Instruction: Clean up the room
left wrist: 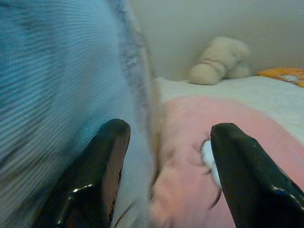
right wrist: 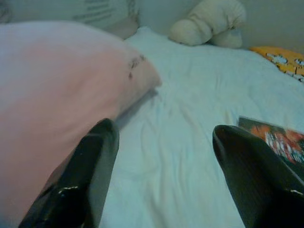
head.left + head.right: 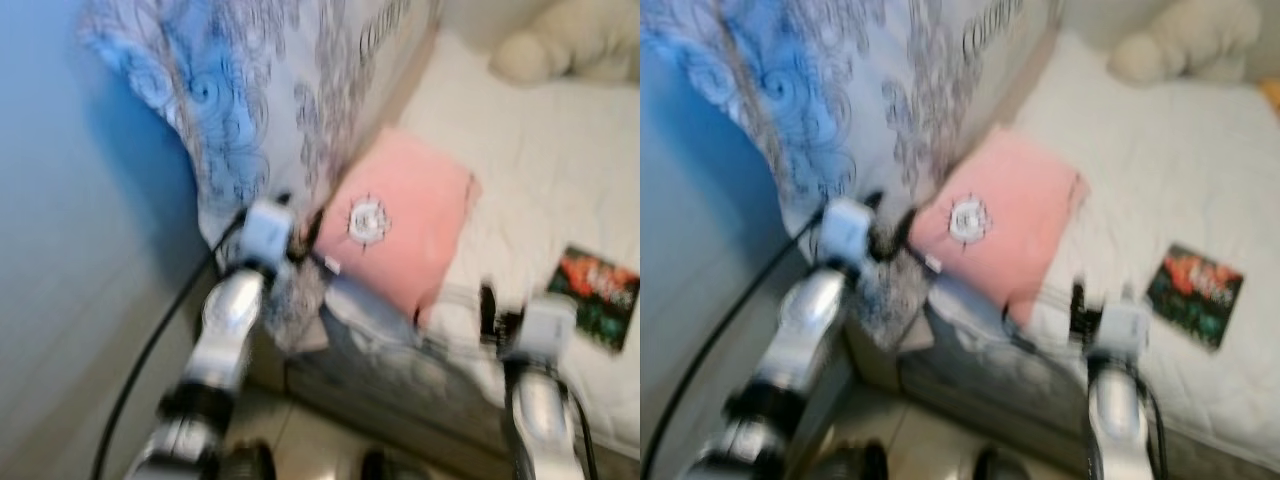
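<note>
Nearest: left end effector [image 1: 164, 166], fingers spread wide and holding nothing, at the seam where the blue patterned blanket [image 3: 240, 90] hangs against the pink pillow [image 3: 410, 225]; right end effector [image 2: 161, 171], equally wide and empty, hovers over the near edge of the bed [image 2: 190, 118]. Middle: pillow at the bed's corner, probably soft and light, best pinched at a corner; a book [image 3: 595, 295] lies flat, likely stiff. Farthest: cream plush toy [image 3: 570, 40].

Silver arms — black cables, glossy black pincers [image 1: 166, 175]
</note>
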You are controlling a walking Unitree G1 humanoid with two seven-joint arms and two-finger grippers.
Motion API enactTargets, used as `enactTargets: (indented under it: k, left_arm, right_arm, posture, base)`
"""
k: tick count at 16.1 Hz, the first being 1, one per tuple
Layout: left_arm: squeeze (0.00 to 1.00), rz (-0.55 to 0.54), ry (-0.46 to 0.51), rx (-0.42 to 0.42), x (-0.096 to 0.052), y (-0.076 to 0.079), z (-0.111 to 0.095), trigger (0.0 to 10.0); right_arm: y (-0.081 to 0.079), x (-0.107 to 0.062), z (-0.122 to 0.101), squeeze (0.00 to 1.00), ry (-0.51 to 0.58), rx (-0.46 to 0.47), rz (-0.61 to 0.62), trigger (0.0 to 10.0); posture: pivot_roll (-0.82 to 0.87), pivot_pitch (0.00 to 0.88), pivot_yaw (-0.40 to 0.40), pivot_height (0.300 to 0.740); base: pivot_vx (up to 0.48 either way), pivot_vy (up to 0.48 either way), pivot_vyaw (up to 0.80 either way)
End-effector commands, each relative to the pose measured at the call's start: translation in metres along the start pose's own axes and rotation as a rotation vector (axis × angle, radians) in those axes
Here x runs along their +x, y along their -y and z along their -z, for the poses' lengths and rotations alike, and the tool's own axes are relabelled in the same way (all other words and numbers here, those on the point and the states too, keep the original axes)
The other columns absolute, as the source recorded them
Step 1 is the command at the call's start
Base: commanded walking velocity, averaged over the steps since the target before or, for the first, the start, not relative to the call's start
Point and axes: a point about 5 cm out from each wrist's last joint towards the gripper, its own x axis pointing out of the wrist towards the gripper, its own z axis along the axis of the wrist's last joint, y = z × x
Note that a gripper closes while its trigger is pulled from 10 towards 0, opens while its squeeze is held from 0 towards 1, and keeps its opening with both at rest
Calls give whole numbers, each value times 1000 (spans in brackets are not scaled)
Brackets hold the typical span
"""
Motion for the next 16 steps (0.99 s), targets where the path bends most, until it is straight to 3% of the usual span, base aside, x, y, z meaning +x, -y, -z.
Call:
enactTargets:
  k: [1, 2, 6, 8, 10, 11, 13, 16]
  left_arm:
    - [0, -79, -42, 10, -5, -12, 5, 10000]
    - [1000, -53, -75, 18, -7, -8, 10, 10000]
    - [1000, 45, -150, 34, -12, 11, 18, 10000]
    - [1000, 60, -153, 40, -5, 9, 15, 10000]
    - [1000, 94, -147, 11, -3, 10, 14, 10000]
    - [0, 121, -135, 2, -2, 12, 11, 10000]
    - [0, 105, -114, 8, -1, 12, 7, 10000]
    - [0, 103, -99, -57, 0, 20, 4, 10000]
  right_arm:
    - [5, 1, -6, 1000, -14, 75, 19, 10000]
    - [0, 4, -7, 1000, -36, 217, 5, 10000]
    - [-7, 11, -19, 1000, -1, 200, 7, 10000]
    - [-9, 15, -18, 1000, -28, 164, 0, 10000]
    - [-11, 19, -18, 1000, -27, 137, -16, 10000]
    - [-16, 23, -26, 0, 22, 132, -43, 10000]
    - [-22, 29, -27, 0, -3, 99, -66, 10000]
    - [-25, 34, -22, 0, -37, 97, -74, 10000]
  posture:
    - [42, 0, -68, 740]
    - [47, 0, -60, 740]
    - [56, 0, -52, 740]
    - [64, 0, -61, 740]
    - [62, 0, -55, 740]
    - [57, 0, -40, 740]
    - [49, 0, -44, 735]
    - [38, 0, -42, 708]
  base:
    - [0, 0, 0]
    - [0, 0, 0]
    - [0, 0, 0]
    - [0, 0, 0]
    - [0, -480, 0]
    - [0, -480, 0]
    - [0, -480, 0]
    - [0, -464, -140]
